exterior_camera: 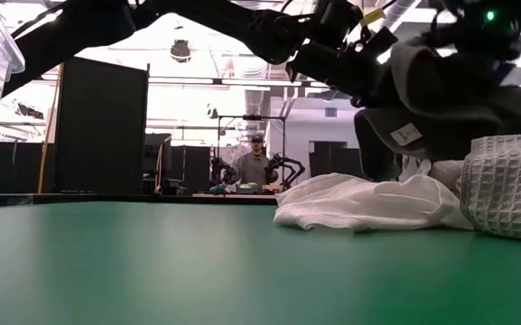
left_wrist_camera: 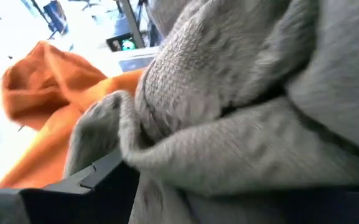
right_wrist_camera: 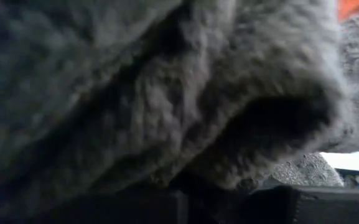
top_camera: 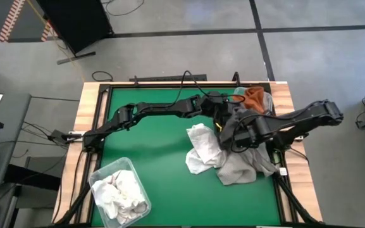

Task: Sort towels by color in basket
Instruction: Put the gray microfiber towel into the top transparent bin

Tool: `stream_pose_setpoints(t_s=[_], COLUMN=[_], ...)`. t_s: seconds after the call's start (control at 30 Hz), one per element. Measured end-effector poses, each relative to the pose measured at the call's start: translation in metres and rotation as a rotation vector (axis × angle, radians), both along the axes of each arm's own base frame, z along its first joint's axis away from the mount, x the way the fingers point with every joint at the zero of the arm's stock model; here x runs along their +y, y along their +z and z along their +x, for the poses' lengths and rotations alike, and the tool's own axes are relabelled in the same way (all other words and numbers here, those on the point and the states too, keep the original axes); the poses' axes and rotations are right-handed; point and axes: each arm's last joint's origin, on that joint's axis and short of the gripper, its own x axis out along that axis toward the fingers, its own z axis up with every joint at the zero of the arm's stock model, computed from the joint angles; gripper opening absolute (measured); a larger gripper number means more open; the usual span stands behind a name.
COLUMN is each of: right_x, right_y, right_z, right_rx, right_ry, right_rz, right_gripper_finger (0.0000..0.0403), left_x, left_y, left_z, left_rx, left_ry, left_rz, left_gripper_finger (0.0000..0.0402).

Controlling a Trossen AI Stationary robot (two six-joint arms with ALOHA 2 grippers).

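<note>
We have the towels in two lots: white ones already in the clear basket (top_camera: 100,174) at the near left corner of the green table (top_camera: 150,145), and the unsorted heap on the right side, where a white towel (top_camera: 201,147) lies crumpled against a light grey towel (top_camera: 242,168), with a rust-orange towel (top_camera: 254,97) at the far edge. Our right gripper (top_camera: 240,130) hangs over that heap, pinched closed on a dark grey towel (exterior_camera: 441,90), which the low view shows lifted clear of the table and drooping with its label showing. Our left gripper (top_camera: 223,107) sits just beside it over the far part of the heap, fingers spread wide and holding nothing that we can see, grey knit filling its wrist view. We judge these cloths light, limp and grippy: they will drape, stretch and drag neighbours along, so we should pinch a raised fold or free corner, well away from overlaps, and lift high
</note>
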Motion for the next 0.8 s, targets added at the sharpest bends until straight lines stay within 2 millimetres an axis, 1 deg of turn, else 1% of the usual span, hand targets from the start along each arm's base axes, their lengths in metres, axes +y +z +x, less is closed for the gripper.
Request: stream_pose_setpoints(t_s=[0.2,0.33,0.4,0.5,0.67,0.8], right_x=[-0.011,-0.018,-0.021,-0.025,-0.032,-0.037], right_y=[-0.026,-0.036,-0.039,-0.041,-0.041,-0.038], right_z=[-0.008,-0.009,-0.008,-0.004,-0.002,-0.006], right_rx=[0.067,0.079,0.079,0.066,0.041,0.019], right_ry=[-0.080,-0.093,-0.088,-0.080,-0.062,-0.066], right_rz=[-0.003,0.008,0.023,0.055,0.131,0.168], right_gripper_finger=[0.0061,0.0061,0.0061,0.0061,0.0061,0.0061], left_x=[0.001,0.001,0.002,0.001,-0.001,-0.002], left_y=[-0.003,-0.003,-0.002,0.005,0.021,0.035], left_z=[-0.003,-0.005,-0.007,-0.013,-0.026,-0.040], left_rx=[0.060,0.099,0.121,0.149,0.213,0.288], left_ry=[0.045,0.053,0.060,0.063,0.049,0.062], left_rz=[0.047,0.045,0.045,0.049,0.068,0.131], left_gripper_finger=[0.0306,0.0306,0.0306,0.0306,0.0306,0.0306])
